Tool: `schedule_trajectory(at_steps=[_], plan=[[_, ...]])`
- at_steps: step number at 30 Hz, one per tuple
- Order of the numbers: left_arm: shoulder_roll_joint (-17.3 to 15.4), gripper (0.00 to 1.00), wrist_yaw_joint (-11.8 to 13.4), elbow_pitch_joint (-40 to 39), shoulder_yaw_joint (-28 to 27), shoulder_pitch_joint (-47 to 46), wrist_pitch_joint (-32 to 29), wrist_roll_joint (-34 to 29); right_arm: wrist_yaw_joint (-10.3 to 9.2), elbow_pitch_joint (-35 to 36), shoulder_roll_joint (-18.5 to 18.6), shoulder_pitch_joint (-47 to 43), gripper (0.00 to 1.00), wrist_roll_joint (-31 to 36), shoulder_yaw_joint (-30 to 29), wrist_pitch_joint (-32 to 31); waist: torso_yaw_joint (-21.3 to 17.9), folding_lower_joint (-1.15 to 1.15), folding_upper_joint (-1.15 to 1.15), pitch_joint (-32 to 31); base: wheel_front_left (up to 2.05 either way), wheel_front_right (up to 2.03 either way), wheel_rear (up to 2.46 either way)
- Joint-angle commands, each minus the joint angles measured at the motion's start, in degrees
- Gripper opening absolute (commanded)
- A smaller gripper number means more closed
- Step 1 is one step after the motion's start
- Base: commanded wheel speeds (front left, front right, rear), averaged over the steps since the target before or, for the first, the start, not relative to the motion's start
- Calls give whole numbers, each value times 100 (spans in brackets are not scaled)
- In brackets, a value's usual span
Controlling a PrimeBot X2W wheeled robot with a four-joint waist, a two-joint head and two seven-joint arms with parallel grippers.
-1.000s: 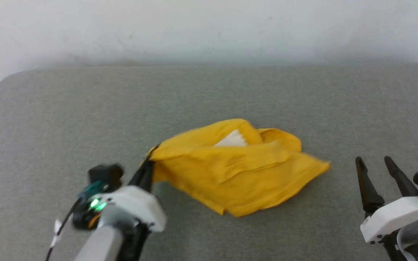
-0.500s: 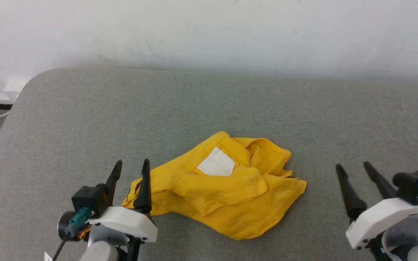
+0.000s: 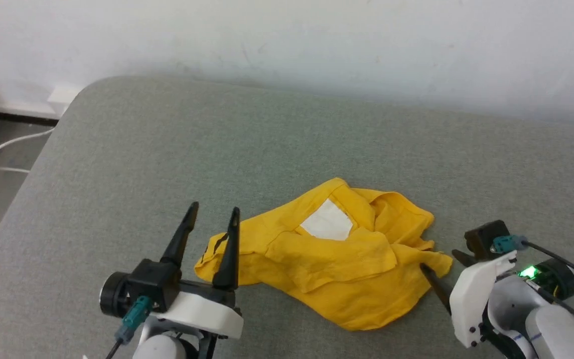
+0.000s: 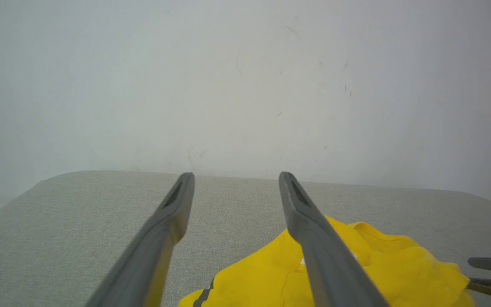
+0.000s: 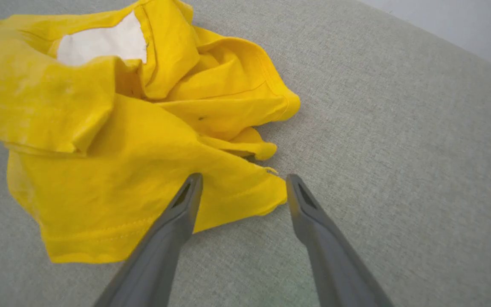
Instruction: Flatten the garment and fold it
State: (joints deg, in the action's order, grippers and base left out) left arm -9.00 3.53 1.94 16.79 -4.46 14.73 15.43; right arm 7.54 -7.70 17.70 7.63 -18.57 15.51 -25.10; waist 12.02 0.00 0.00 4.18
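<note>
Head view shows us the garment [image 3: 337, 269] crumpled mid-way across the grey surface [image 3: 117, 149], white label patch [image 3: 328, 225] upward. Our left pincer [image 3: 215, 207] stands wide by its left end, holding nothing. Our right pincer [image 3: 438, 259] is wide too, its fingers straddling the near right corner. For this grasp, we judge, we should close on one layer, then draw outward. Folds hide sleeves and hem; which edge this is we cannot tell.
</note>
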Motion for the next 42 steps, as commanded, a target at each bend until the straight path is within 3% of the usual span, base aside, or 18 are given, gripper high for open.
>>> schedule_trajectory(at_steps=[1,8,9,10,14,19,26,27,28,34,42], plan=[[68,100,-91,-13,-19,38,26,-102,-5,-240,40,185,100,3,123,37,187,0,0,136,0,0,0],[302,100,-355,112,-31,-6,26,-286,-5,-1239,205,702,100,-241,854,201,454,0,0,282,0,0,0],[321,100,-391,169,-25,-2,26,-291,-5,-1355,247,734,90,-297,963,207,469,0,0,288,0,0,0],[337,100,-425,243,-12,6,26,-293,-5,-1456,296,763,0,-325,1050,240,478,0,0,291,0,0,0],[382,100,-488,388,-29,-4,27,-339,-5,-1790,401,793,0,-385,1028,459,412,0,0,276,0,0,0],[410,100,-548,536,-65,65,27,-387,-5,-1955,366,573,0,-294,333,658,150,0,0,123,0,0,0],[418,100,-635,732,-47,147,27,-406,-5,-1150,170,-440,0,-208,-498,374,-312,0,0,-88,0,0,0],[421,100,-654,769,-12,139,27,-413,-5,-947,116,-539,15,-191,-568,428,-379,0,0,-90,0,0,0],[423,100,-681,811,42,121,27,-428,-5,-788,29,-625,100,-217,-663,471,-439,0,0,-96,0,0,0],[455,100,-877,933,554,-60,-218,-513,-5,-81,-263,-809,100,-84,-976,728,-734,0,0,-114,0,0,0],[530,100,-1041,1030,1573,-524,-1590,-459,-5,521,-559,-961,100,181,-1338,791,-1180,0,0,-1,0,0,0]])
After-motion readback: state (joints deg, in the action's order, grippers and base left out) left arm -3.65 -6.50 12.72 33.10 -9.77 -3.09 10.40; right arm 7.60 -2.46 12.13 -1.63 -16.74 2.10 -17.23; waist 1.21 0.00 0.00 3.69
